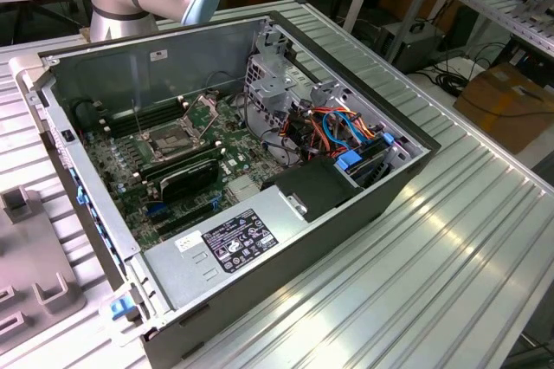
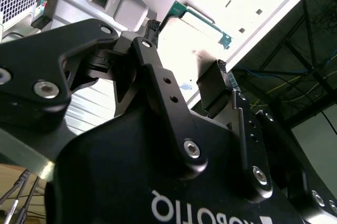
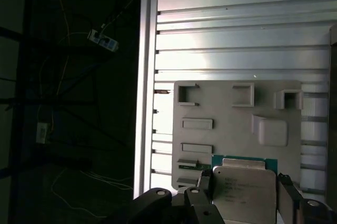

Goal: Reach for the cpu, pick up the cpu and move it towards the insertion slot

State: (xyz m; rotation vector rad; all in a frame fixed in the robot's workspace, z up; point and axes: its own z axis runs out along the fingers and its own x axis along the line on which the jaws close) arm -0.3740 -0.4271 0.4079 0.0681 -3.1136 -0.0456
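The cpu (image 3: pixel 245 192), a silver-lidded square on a green board, is held above a grey fixture plate (image 3: pixel 210 98). My gripper (image 3: pixel 246 184) is closed on it, with one dark finger (image 3: pixel 205 179) beside each of two opposite edges. In the second wrist view the gripper (image 2: pixel 187 50) is closed on the cpu, and the green edge of the cpu (image 2: pixel 202 19) shows beyond the fingertips (image 2: pixel 221 71). The insertion slot (image 1: pixel 176 139) sits on the motherboard inside the open computer case (image 1: pixel 363 213), with its steel plate hinged up.
The fixture plate (image 1: pixel 35 282) lies on the ribbed metal table (image 1: pixel 450 239) at the exterior view's left, outside the case wall. Raised blocks (image 3: pixel 269 129) stand on the plate near the cpu. Inside the case are a power supply (image 1: pixel 229 243), cables (image 1: pixel 346 131) and a drive cage (image 1: pixel 273 74).
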